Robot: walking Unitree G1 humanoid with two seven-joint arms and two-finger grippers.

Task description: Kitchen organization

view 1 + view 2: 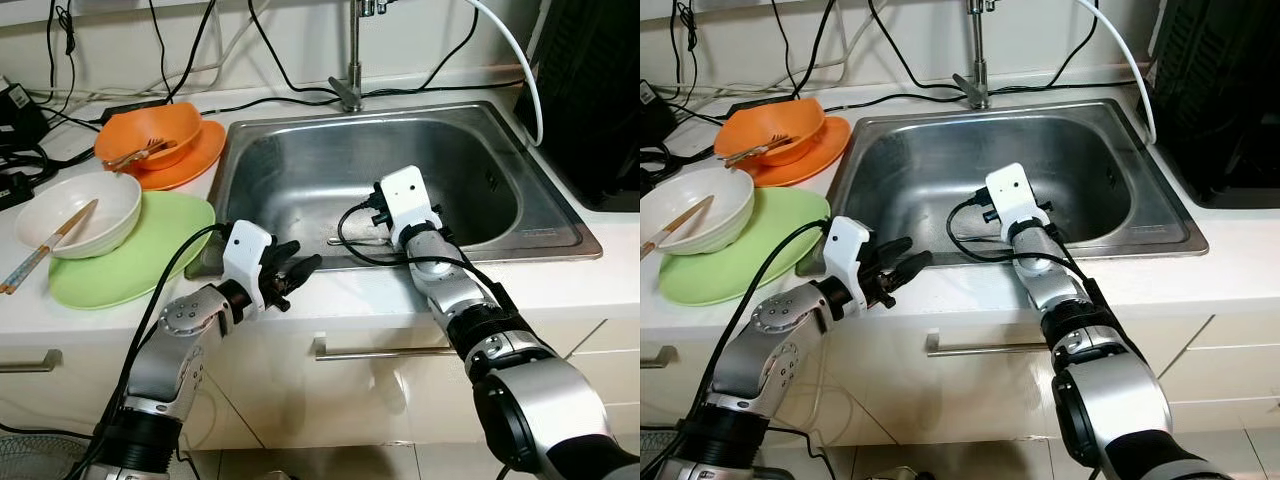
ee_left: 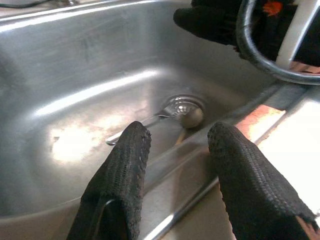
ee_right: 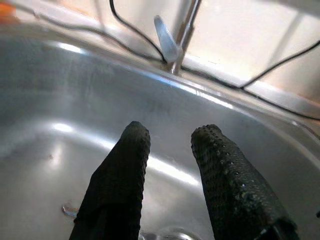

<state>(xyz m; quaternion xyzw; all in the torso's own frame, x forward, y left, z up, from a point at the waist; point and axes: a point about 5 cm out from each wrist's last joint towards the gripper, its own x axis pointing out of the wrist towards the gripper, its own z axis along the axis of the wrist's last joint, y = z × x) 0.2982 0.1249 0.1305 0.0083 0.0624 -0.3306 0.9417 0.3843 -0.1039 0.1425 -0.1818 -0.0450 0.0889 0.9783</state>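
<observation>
Two grippers work at the sink (image 1: 560, 215): the left gripper (image 1: 300, 268) hovers over its front rim, fingers (image 2: 125, 170) parted and empty, and the right gripper (image 3: 170, 150) hovers over the basin, fingers likewise apart, holding nothing. One spoon (image 2: 175, 116) lies at the drain in the basin's bottom. Left of the sink on the table (image 1: 620, 275), one white bowl (image 1: 85, 205) with chopsticks (image 1: 45, 245) sits on one green plate (image 1: 150, 255); farther back, one orange bowl (image 1: 150, 130) rests on one orange plate (image 1: 195, 160). One faucet (image 1: 352, 60) rises behind the sink.
</observation>
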